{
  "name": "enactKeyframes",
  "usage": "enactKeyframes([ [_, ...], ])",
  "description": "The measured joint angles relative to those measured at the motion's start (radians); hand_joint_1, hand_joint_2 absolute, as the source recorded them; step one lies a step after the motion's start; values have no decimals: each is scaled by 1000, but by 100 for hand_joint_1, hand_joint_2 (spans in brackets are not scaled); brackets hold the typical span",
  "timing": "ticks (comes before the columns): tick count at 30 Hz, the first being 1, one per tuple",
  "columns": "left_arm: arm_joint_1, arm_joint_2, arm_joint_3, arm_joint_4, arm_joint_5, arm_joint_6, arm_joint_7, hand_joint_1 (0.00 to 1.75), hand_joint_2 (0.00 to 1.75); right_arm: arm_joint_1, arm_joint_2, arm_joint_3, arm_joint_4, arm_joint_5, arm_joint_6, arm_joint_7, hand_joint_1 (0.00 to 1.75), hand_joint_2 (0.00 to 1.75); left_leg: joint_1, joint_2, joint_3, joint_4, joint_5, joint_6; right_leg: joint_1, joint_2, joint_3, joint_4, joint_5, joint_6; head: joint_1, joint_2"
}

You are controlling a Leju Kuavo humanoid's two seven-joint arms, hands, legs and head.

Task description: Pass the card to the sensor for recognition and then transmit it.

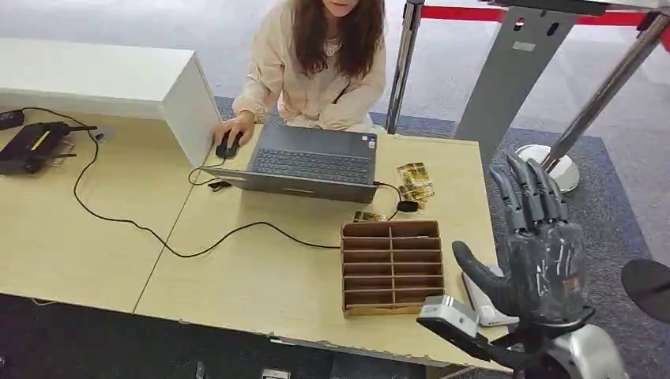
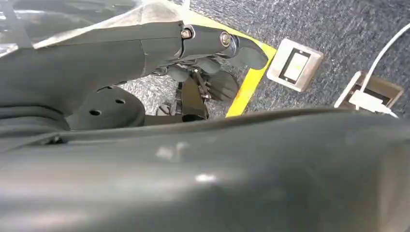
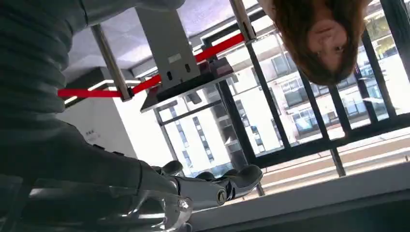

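presently the right hand (image 1: 541,253) is raised, fingers (image 1: 528,189) spread and empty; reaching for the cards (image 1: 414,183) beyond them risks snagging the organizer (image 1: 391,267).

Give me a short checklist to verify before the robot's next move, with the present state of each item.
1. Right hand free to grasp: ok, raised beside the table, fingers spread, holding nothing.
2. Cards within sight: ok, lying beside the laptop.
3. Card organizer slots free: ok, they look empty.
4. Person clear of cards: ok, hand on the mouse.
5. Left hand state: ok, open, holding nothing.
6. Sensor location: cannot tell.
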Motion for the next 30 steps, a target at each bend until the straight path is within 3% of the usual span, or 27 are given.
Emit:
enactKeyframes([
  [5,-1,1,-2,0,-10,-12,0,0,0,-97,-12,64,10,4,93,-16,2,175,0,0,-1,0,0,0,0,0,0,0,0,0,0,0],
  [8,-2,2,-5,0,-16,-15,0,0,0,-148,-12,114,27,8,138,-24,17,175,0,0,-1,0,0,0,0,0,0,0,0,0,0,0],
  [9,-2,2,-6,0,-17,-18,0,0,0,-162,-11,130,32,8,149,-24,37,175,0,-1,-1,0,0,0,0,0,0,0,0,0,0,0],
  [10,-2,3,-8,0,-19,-18,0,0,0,-174,-11,143,37,8,158,-24,68,175,0,-1,-1,0,0,0,0,0,0,0,0,0,0,0],
  [11,-2,3,-8,0,-21,-19,0,0,0,-186,-10,156,43,6,165,-24,77,175,0,-1,-1,0,0,0,0,0,0,0,0,0,0,0],
  [12,-2,3,-9,0,-22,-21,0,0,0,-197,-8,170,50,3,172,-24,140,175,0,-1,-1,0,0,0,0,0,0,0,0,0,0,0],
  [13,-2,3,-10,0,-24,-21,-1,0,0,-205,-7,182,55,-2,178,-24,159,175,0,-1,-1,0,0,0,0,0,0,0,0,0,0,0],
  [14,-2,3,-11,0,-24,-22,-1,0,0,-212,-6,193,60,-6,182,-24,166,175,0,-1,-1,0,0,0,0,0,0,0,0,0,0,0],
  [17,-2,5,-19,0,-27,-24,-2,0,0,-228,-2,222,75,-17,192,-24,161,175,0,-1,-1,0,0,0,0,0,0,0,0,0,0,0],
  [24,-2,6,-27,0,-37,-27,-2,0,0,-250,4,263,109,-28,210,-18,119,175,0,-1,-1,0,0,0,0,0,0,0,0,0,1,0],
  [30,-2,6,-29,0,-38,-29,-5,0,0,-272,7,285,140,-29,224,-9,108,175,0,-1,-1,0,0,0,0,0,0,0,0,0,0,0],
])
